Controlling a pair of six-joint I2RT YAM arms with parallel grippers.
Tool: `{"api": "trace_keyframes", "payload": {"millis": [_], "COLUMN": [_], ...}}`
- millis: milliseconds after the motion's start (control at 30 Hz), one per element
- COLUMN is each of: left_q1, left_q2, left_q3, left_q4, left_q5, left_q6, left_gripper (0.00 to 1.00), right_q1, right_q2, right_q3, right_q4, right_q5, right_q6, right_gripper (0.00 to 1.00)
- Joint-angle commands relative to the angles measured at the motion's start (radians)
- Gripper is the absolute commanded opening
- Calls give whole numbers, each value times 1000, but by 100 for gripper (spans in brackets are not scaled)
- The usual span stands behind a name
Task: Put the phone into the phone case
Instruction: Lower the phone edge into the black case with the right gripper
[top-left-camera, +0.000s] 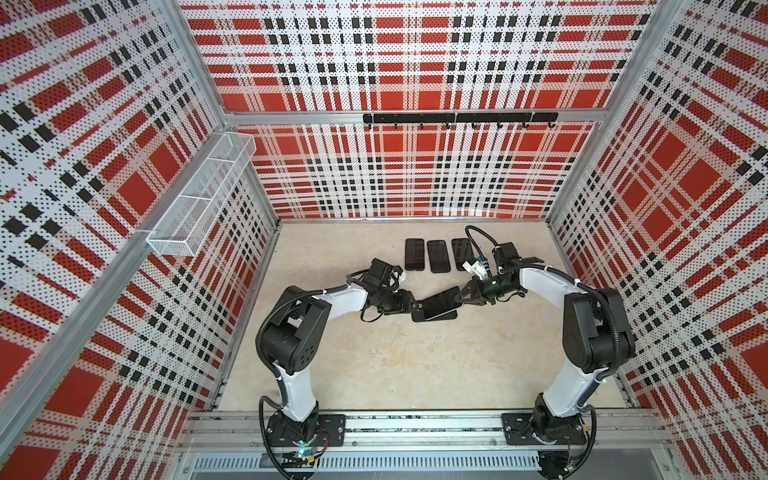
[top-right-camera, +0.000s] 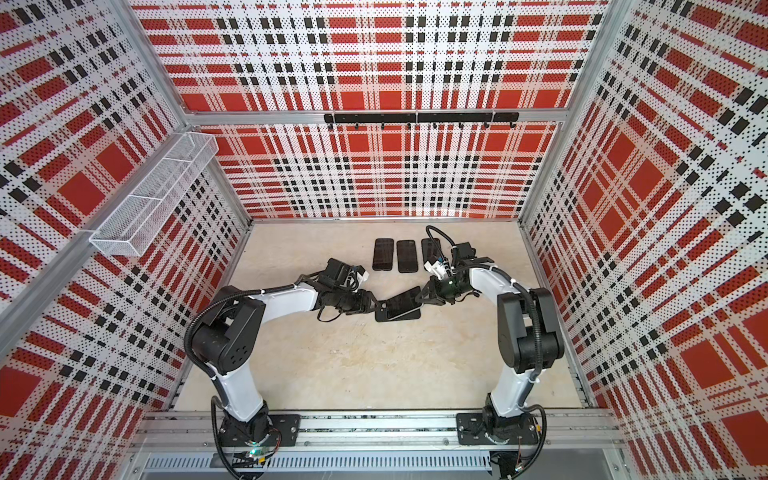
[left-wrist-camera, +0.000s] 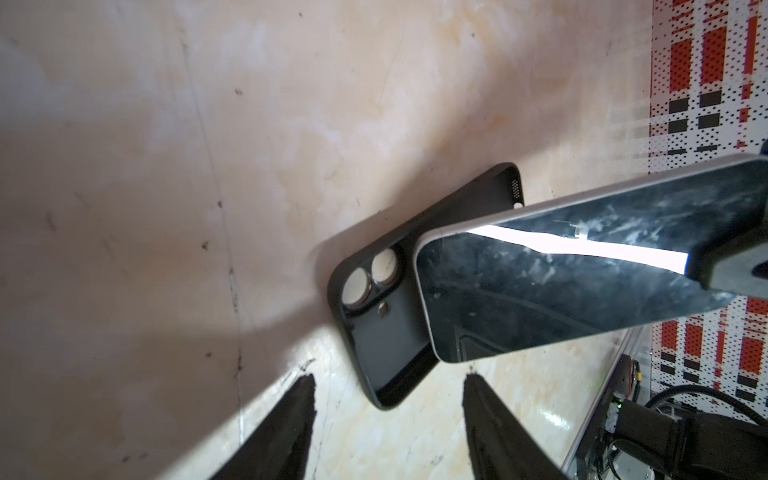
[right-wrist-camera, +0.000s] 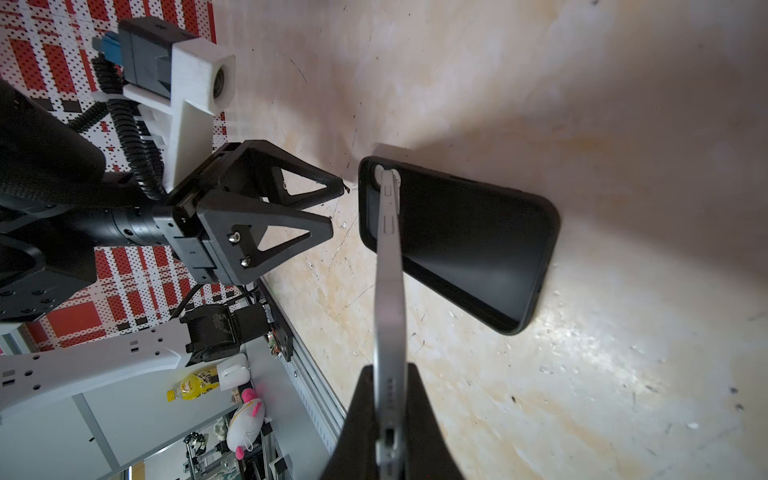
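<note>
1. The black soft-sided phone case lies open side up near the middle of the beige mottled tabletop, with nothing seated in it.
2. The right gripper, at the case's 2 o'clock, is clamped tight on 1 end of the silver-edged, dark-glass phone. The phone slants down over the case, low end at the camera holes; whether it touches, I cannot tell.
3. The left gripper sits at the case's 9 o'clock, jaws roughly halfway apart, holding nothing.
4. Pickup and lining-up look done; seating and pressing in remain.
5. 3 other dark phones lie in a row at 12 o'clock.
</note>
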Motion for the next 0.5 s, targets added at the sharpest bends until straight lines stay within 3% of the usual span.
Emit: {"api": "trace_keyframes", "payload": {"millis": [0,467], "left_q1": [1,4], "left_q2": [22,64], "left_q3": [-15,-23], "left_q4": [41,60], "left_q5": [37,64], "left_q6": [-7,-29], "left_gripper": [59,51], "right_q1": [2,4], "right_q2": [16,70], "right_q3": [5,-34], "right_q4": [33,74], "right_q5": [-47,-55], "right_q6": [-13,-10], "right_gripper": [0,0]}}
